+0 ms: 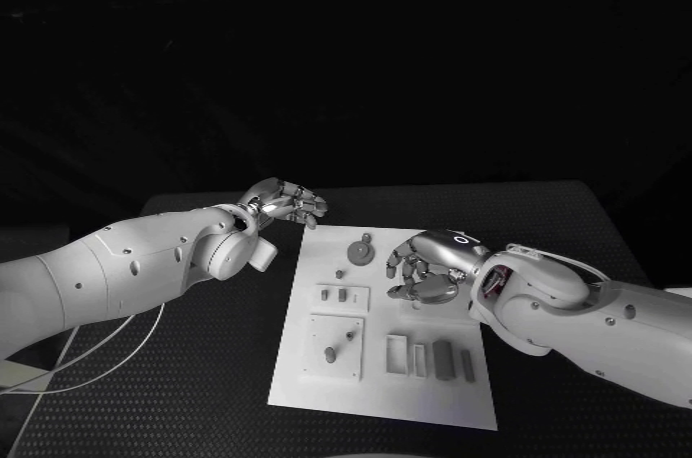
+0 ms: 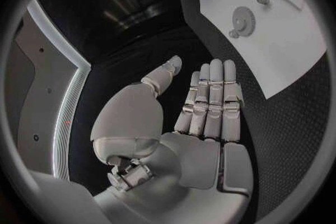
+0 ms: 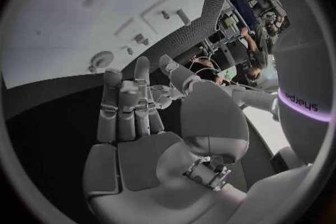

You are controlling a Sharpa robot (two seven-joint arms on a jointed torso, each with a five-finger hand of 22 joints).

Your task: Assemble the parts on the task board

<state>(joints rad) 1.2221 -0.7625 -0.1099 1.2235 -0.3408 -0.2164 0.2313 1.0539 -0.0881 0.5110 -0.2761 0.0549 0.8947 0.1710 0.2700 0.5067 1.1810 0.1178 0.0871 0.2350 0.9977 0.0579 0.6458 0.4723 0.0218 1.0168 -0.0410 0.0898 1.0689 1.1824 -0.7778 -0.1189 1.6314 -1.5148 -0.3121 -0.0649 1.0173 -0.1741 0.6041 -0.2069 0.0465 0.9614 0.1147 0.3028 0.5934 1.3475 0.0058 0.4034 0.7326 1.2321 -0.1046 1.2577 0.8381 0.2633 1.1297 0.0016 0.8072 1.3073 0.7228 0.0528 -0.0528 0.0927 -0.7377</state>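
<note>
The task board (image 1: 378, 398) is lying in the middle of the black table (image 1: 577, 218), small parts (image 1: 443, 359) resting on it, while the left hand (image 1: 284, 204) is hovering off its far left corner and the right hand (image 1: 426, 268) over its right side, both with fingers loosely spread, holding nothing.

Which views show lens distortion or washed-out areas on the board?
Head view: straight edges, task board evenly lit, its parts readable. Left wrist view: fisheye, board edge bends past the left hand. Right wrist view: fisheye, board bright, its parts faint beyond the right hand.
</note>
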